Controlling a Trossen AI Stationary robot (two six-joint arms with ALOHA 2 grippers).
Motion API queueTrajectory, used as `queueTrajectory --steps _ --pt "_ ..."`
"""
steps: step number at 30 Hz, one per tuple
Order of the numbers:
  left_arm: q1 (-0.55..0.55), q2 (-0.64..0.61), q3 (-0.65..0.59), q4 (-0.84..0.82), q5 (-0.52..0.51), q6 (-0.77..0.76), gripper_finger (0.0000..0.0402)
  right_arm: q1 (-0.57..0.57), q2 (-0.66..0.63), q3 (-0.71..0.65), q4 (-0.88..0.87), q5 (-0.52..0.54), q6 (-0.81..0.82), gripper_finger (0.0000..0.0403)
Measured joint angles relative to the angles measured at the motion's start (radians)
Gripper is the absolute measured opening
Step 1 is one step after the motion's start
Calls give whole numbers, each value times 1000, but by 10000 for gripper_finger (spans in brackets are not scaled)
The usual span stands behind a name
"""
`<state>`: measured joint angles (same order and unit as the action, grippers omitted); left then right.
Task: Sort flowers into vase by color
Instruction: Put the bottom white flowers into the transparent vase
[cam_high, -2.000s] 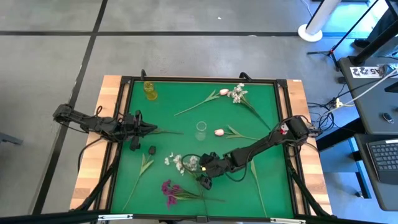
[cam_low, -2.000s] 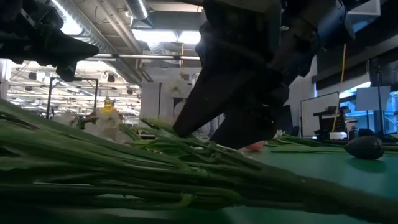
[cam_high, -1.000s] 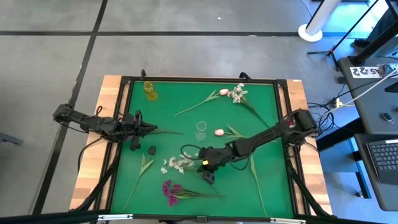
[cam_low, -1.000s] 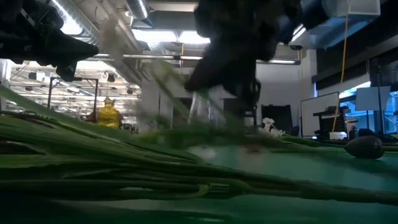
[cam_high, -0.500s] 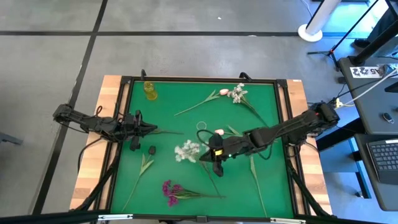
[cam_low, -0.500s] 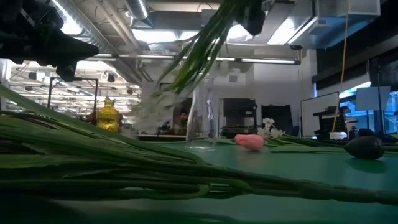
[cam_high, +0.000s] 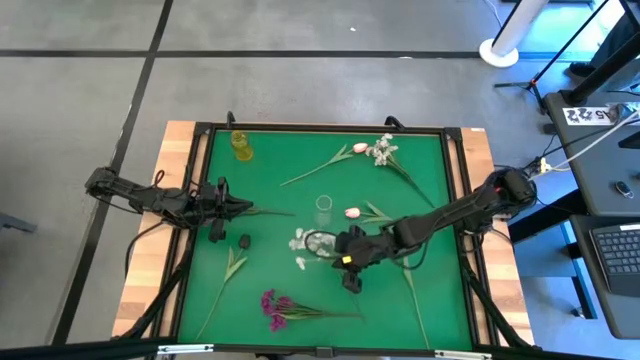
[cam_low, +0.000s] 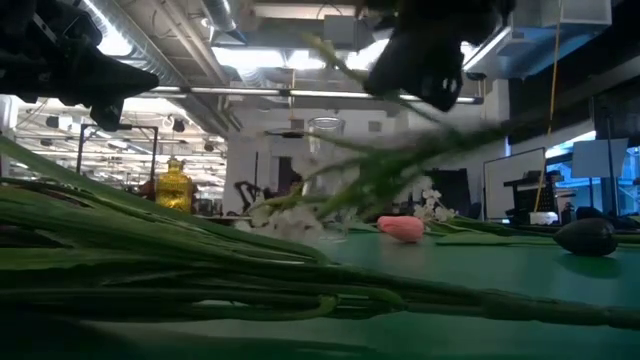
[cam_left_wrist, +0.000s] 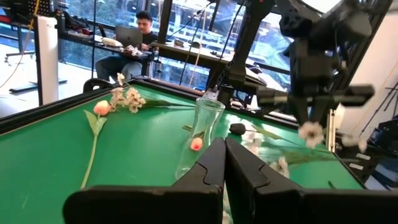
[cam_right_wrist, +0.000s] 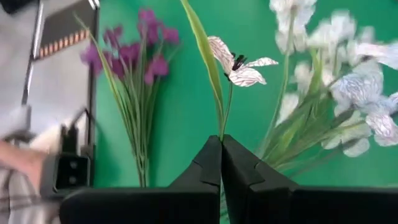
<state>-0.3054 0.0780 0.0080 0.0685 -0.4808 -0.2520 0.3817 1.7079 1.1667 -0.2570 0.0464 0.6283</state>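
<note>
Just beside the glass vase (cam_high: 323, 208), the right gripper (cam_high: 349, 262) is clamping a white flower (cam_high: 303, 240), stem tilted in the air. Blossoms are pointing toward the left gripper (cam_high: 245, 210), which is waiting clenched and empty.

Green-topped table (cam_high: 270, 180) framed in black with wood at both sides, bearing a yellow vase (cam_high: 241, 145), a clear vase (cam_high: 323, 209), a pink bud (cam_high: 352, 213), a pink-and-white spray (cam_high: 378, 150), a magenta bunch (cam_high: 275, 307), leafy stems (cam_high: 232, 268) and a small dark object (cam_high: 245, 241).
</note>
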Motion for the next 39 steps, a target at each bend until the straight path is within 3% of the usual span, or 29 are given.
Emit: queueTrajectory --steps 5,9,18,25,30,39 --pt "0 0 0 0 0 0 0 7 38 0 -87 -40 18 8" --pt "0 0 0 0 0 0 0 7 50 -1 -155 -39 21 37" --pt "0 0 0 0 0 0 0 20 49 0 -185 -66 20 183" --pt "0 0 0 0 0 0 0 42 44 -1 -364 -59 72 267" --pt "0 0 0 0 0 0 0 88 44 -44 -364 16 159 284" --pt "0 0 0 0 0 0 0 109 44 -175 -71 32 258 276"
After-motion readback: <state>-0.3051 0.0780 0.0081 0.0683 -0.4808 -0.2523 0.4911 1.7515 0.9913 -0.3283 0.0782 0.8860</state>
